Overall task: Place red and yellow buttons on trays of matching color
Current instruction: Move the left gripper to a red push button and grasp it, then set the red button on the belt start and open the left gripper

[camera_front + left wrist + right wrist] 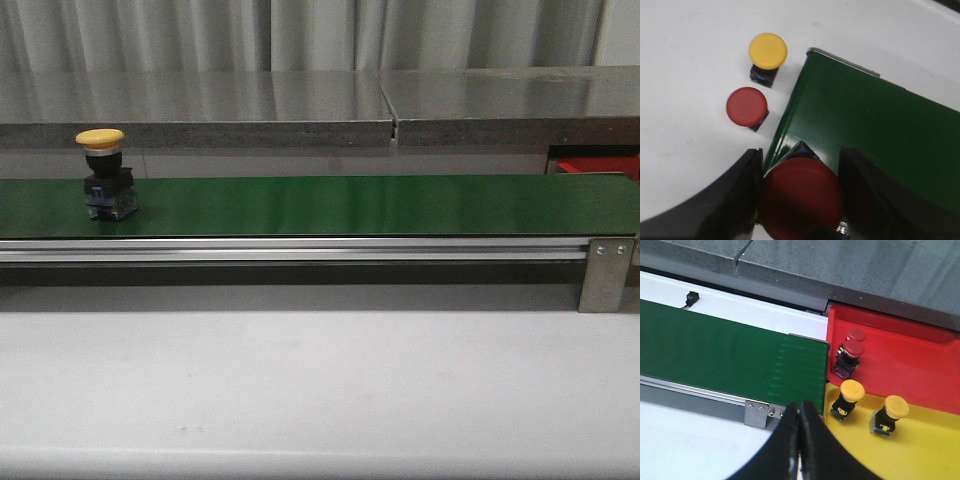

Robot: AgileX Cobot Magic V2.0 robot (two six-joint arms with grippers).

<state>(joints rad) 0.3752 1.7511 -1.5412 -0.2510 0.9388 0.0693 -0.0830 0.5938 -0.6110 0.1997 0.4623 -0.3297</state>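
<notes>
The left gripper (800, 192) has its fingers (735, 200) closed around a red button (801, 197) at the end of the green belt (870, 130), with a spare red button (746, 106) and yellow button (768, 51) standing on the white tabletop (685, 75) beside it. These look like light, rigid plastic pushbuttons with smooth domed caps, so I would grip the squarer dark body under the cap. Another yellow button (101, 138) rides upright on the belt (350, 205). The right gripper (800, 440) has its fingers pressed together, holding nothing, near the red tray (920, 355) and yellow tray (920, 450) (each already holding two matching buttons). No readable writing or brand shows anywhere.
</notes>
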